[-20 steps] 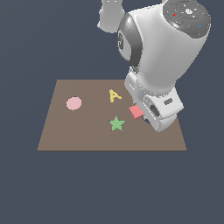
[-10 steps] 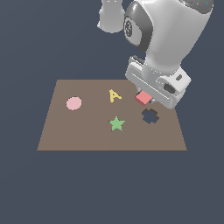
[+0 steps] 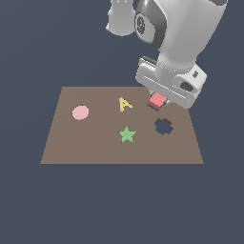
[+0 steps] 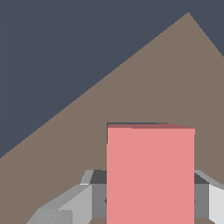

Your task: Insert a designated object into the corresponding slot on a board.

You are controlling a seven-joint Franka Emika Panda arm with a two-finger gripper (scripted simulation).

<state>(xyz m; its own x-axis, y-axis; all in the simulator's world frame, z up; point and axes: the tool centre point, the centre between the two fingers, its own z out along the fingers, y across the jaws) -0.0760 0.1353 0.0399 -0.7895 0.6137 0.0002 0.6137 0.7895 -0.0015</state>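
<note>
One flat red-salmon square block [image 4: 150, 175] is filling the wrist view, pinched upright by the tool [image 4: 148, 199]; the exterior view is showing it above the flat brown board [image 3: 95, 143], beside the yellow letter piece [image 3: 125, 104].

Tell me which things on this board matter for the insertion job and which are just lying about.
Part of the job: red square block, held in the gripper; dark square slot just beneath it; brown board.

Just lying about: pink disc, yellow letter A, green star, cross-shaped cut-out.
</note>
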